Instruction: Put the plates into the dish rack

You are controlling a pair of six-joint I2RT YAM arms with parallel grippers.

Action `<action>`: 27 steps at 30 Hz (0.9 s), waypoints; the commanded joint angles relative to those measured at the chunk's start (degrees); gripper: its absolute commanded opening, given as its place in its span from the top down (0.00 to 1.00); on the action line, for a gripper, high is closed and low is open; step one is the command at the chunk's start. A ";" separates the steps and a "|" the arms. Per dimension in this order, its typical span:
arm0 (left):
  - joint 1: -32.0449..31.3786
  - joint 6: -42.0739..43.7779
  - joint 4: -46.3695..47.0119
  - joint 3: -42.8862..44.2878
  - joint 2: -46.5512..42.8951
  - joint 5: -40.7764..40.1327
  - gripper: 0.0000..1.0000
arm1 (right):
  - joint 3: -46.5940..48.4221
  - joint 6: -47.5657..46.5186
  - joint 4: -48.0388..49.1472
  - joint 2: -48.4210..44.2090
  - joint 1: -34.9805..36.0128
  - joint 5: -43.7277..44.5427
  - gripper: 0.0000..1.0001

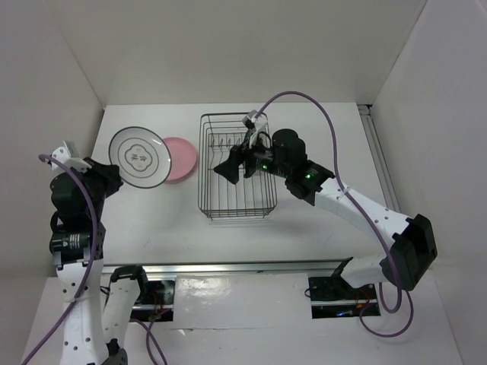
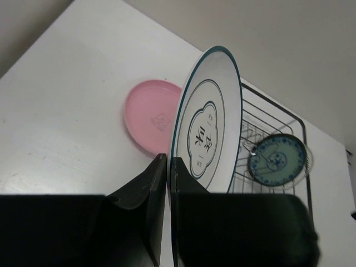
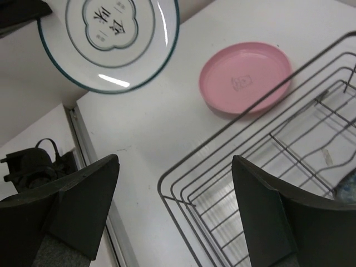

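My left gripper [image 2: 168, 161] is shut on the rim of the white plate [image 2: 208, 117] with dark rim and centre motif. It holds the plate off the table at the left [image 1: 137, 157]; the plate also shows in the right wrist view [image 3: 108, 39]. The pink plate [image 1: 183, 158] lies flat on the table between it and the dish rack [image 1: 202, 163]. The teal patterned plate [image 2: 276, 159] stands upright in the rack's far end. My right gripper [image 1: 228, 169] is open and empty over the rack's left half [image 3: 167, 183]. I cannot make out the glass plate.
White walls enclose the table on the left, back and right. A metal rail [image 1: 228, 268] runs along the near edge by the arm bases. The right arm [image 1: 342, 198] reaches across from the right, and its purple cable arcs above the rack.
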 commanded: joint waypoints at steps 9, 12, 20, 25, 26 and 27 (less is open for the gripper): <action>-1.01 4.49 13.60 -2.88 -2.32 23.78 1.00 | 4.65 -1.62 17.38 7.34 -5.12 -20.05 0.11; -1.62 2.56 17.55 -5.42 -2.32 28.53 1.00 | 2.35 2.51 25.47 9.36 -9.16 -25.62 0.11; -3.29 3.35 23.71 -8.41 -2.94 37.25 1.00 | 5.86 4.36 28.65 15.51 -13.48 -35.31 0.17; -3.82 3.35 25.74 -9.56 -3.47 39.80 1.00 | 7.80 5.94 28.92 18.23 -13.48 -40.92 0.17; -3.82 3.35 26.26 -9.56 -3.47 39.80 1.00 | 8.41 6.64 30.48 18.24 -13.48 -41.80 0.18; -3.82 3.35 26.27 -10.08 -3.47 39.80 1.00 | 8.42 7.35 31.37 18.24 -13.48 -42.33 0.19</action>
